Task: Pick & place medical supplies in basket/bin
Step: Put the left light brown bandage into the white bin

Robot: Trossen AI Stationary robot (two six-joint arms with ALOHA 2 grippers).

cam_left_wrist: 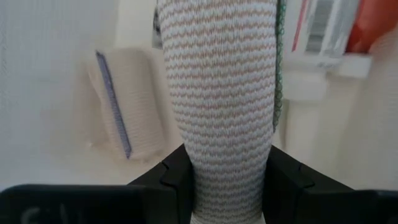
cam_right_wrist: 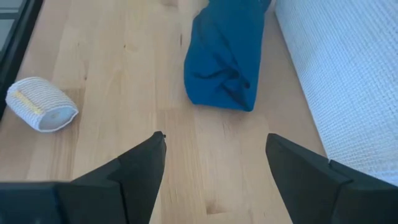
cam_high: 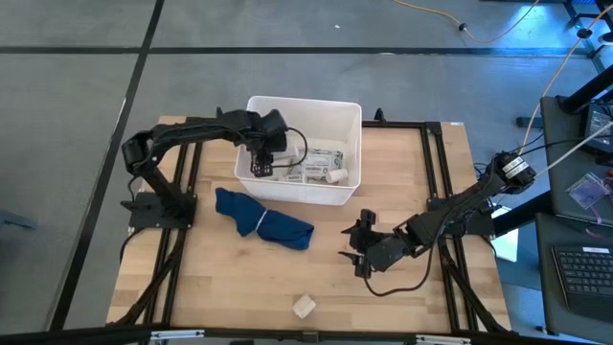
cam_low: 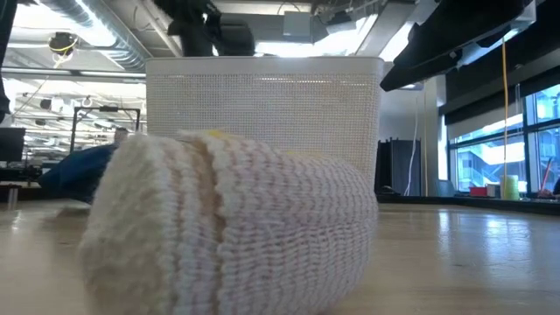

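From above, the white bin stands at twelve o'clock on the table and already holds several supplies, white packets and vials bunched toward its three o'clock side. One beige bandage roll lies alone at six o'clock near the table's front edge, and the dark blue cloth lies just in front of the bin. By my reading most of the job is done: the loose roll is left, plus whatever the left arm is carrying. The left gripper reaches from nine o'clock over the bin's nine o'clock end, pointing down inside it. The right gripper hangs clear above the table at about four o'clock, well apart from the roll.

At table height, the loose roll fills the foreground on its side, with the bin behind it.

The left wrist camera shows the two dark fingers clamped on a knitted bandage roll, held over the bin's floor, where another roll rests (not yet released, I judge).

The right wrist camera shows that arm's fingers spread wide with nothing between them, facing the cloth, the bin wall and the loose roll.
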